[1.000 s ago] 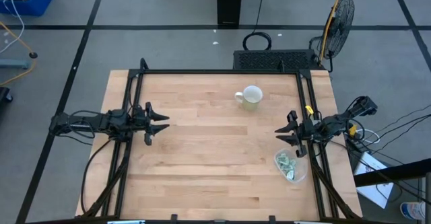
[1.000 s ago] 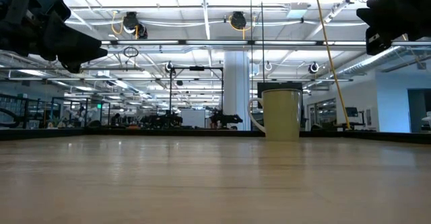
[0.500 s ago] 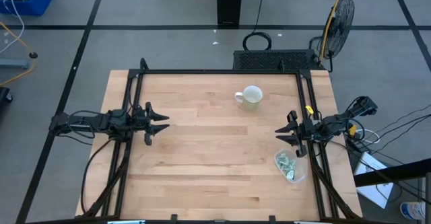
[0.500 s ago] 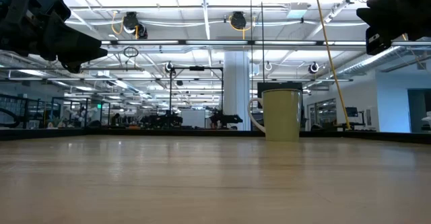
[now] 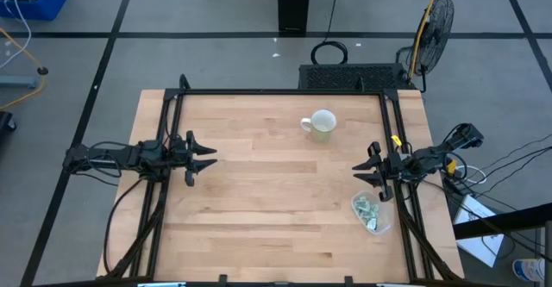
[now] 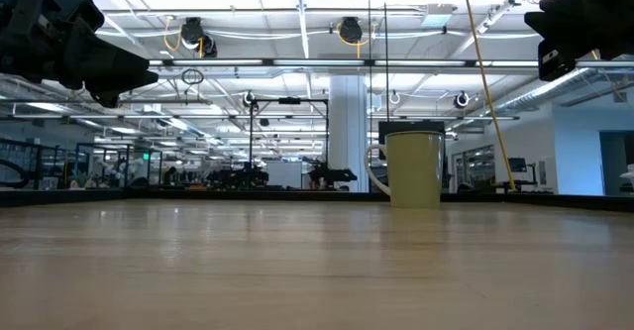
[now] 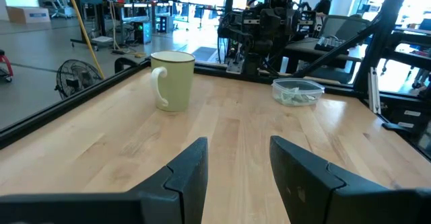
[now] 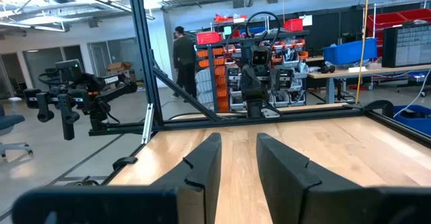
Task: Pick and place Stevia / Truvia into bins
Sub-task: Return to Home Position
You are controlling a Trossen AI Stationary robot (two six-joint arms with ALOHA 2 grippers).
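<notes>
The clear plastic tub sits near the table's right near corner and holds several pale green and white sachets; it also shows in the left wrist view. No sachet lies loose on the table. My left gripper hovers open over the table's left side, above the wood. My right gripper hovers open at the right edge, just beyond the tub's far side, its fingers apart. Both are raised clear of the table in the low view.
A pale green mug with a handle stands upright on the far middle of the table, also seen in the low view. A black frame rail runs along the table's far edge and sides. A person stands in the room behind.
</notes>
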